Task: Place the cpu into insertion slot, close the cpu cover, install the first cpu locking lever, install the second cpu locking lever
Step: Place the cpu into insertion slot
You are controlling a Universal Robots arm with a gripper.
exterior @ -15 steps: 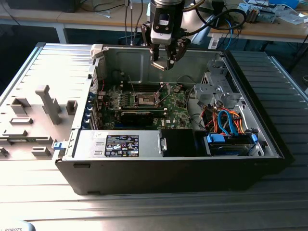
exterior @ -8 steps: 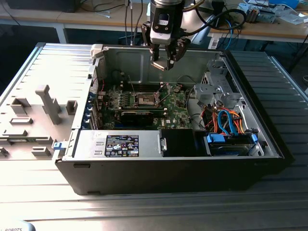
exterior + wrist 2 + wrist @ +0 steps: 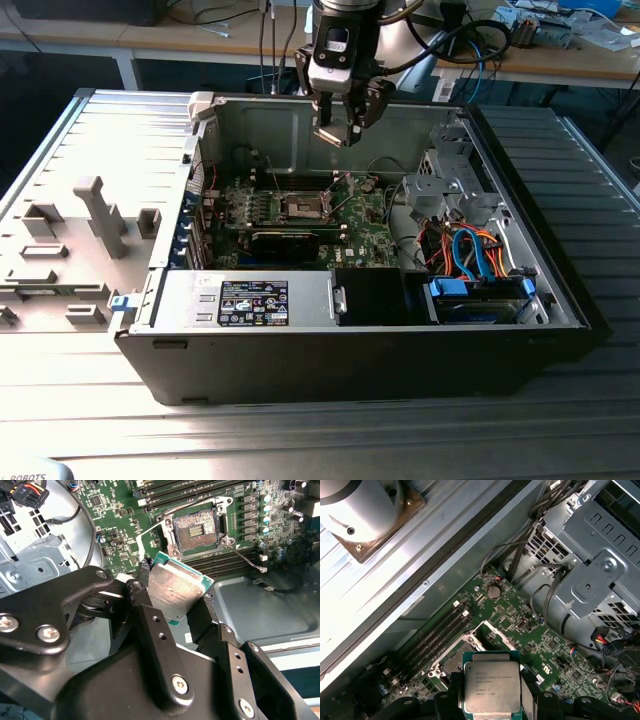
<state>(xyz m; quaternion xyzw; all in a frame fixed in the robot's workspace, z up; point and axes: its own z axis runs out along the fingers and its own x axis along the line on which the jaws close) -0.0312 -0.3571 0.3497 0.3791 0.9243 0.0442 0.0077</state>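
Note:
My gripper hangs above the open computer case, shut on the cpu. In both wrist views the cpu is a flat square chip with a silver-grey top and green edge, clamped by two opposite sides between the black fingers. Below it on the green motherboard lies the insertion slot, its tan and dark pin field bare. The cpu cover stands swung open at the slot's edge. A thin locking lever sticks out beside the slot. The cpu is apart from the slot, well above it.
A long black card lies just in front of the slot. A metal drive cage and coloured cables fill the case's right side in the exterior view. The power supply sits at the front. Grey fixture blocks stand outside, left.

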